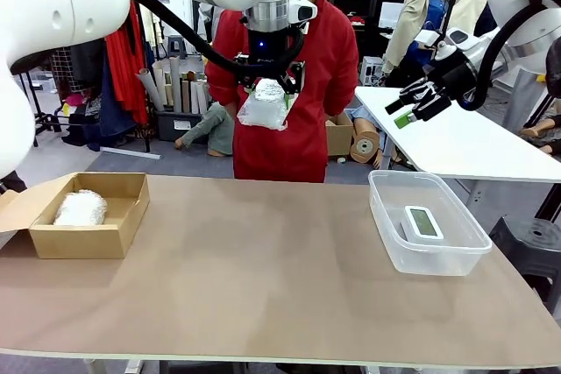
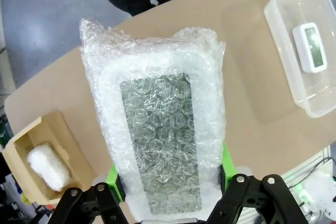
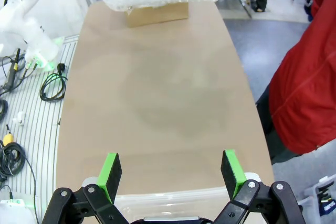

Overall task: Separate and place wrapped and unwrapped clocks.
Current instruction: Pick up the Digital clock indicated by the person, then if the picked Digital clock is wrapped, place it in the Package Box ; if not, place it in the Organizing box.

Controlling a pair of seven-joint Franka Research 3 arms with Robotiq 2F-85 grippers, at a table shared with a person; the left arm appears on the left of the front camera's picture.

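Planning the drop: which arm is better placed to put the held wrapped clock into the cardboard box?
Left. The left gripper already grips the wrapped clock; the cardboard box sits on its side. The right gripper hangs open above the plastic tub.

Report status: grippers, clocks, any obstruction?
Left gripper shut on wrapped clock, high above table. Right gripper open, empty. Second wrapped bundle in cardboard box; bare clock in clear tub. Nothing in the way.

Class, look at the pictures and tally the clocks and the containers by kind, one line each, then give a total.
Bubble-wrapped clocks: 2, one held in the left gripper, one in the cardboard box
Bare white clock: 1
Cardboard box: 1
Clear plastic tub: 1
Total: 5
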